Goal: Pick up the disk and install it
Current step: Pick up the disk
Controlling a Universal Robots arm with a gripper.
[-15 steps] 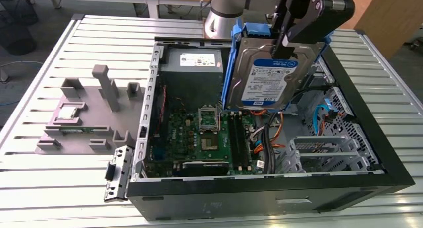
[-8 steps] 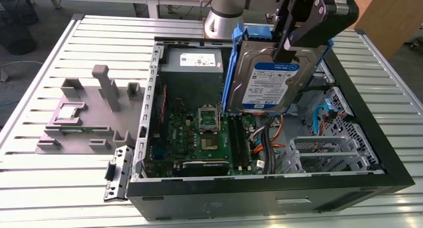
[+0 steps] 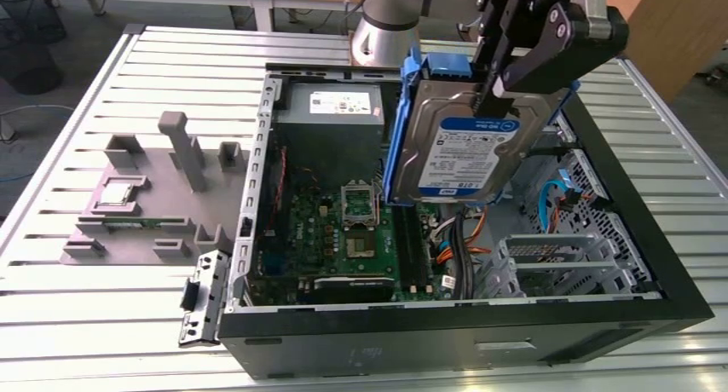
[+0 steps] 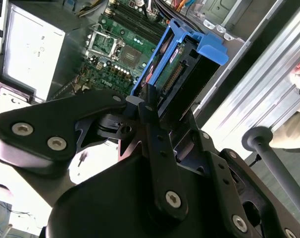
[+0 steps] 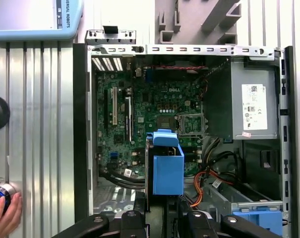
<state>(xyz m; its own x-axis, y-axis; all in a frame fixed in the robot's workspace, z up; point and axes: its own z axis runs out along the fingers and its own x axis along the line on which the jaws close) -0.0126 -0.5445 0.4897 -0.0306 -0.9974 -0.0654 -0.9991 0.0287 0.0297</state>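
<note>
Looking at the exterior view, I have the gripper (image 3: 499,98) clamped on the disk (image 3: 472,153) in the upper right of the frame, its black fingers pinching the drive's upper edge. The disk hangs nearly upright and slightly tilted, label side toward the camera. Its blue carrier bracket (image 3: 397,128) runs along the side nearer frame left and over the top. It sits in the air over the open computer case (image 3: 455,349), which fills the centre and right of the frame on the slatted table (image 3: 91,324).

Below the drive's lower edge I see the motherboard (image 3: 341,230) and a bundle of orange and blue cables (image 3: 461,239). I cannot tell whether the drive touches them. The grey power supply (image 3: 330,111) lies in the case at upper centre, just beside the blue carrier bracket. A metal drive cage (image 3: 557,256) occupies the case's lower right. A grey fixture (image 3: 148,204) stands at frame left, apart from the case.

In the first wrist view a person's hand (image 5: 4,218) is over the slatted table, outside the case.
</note>
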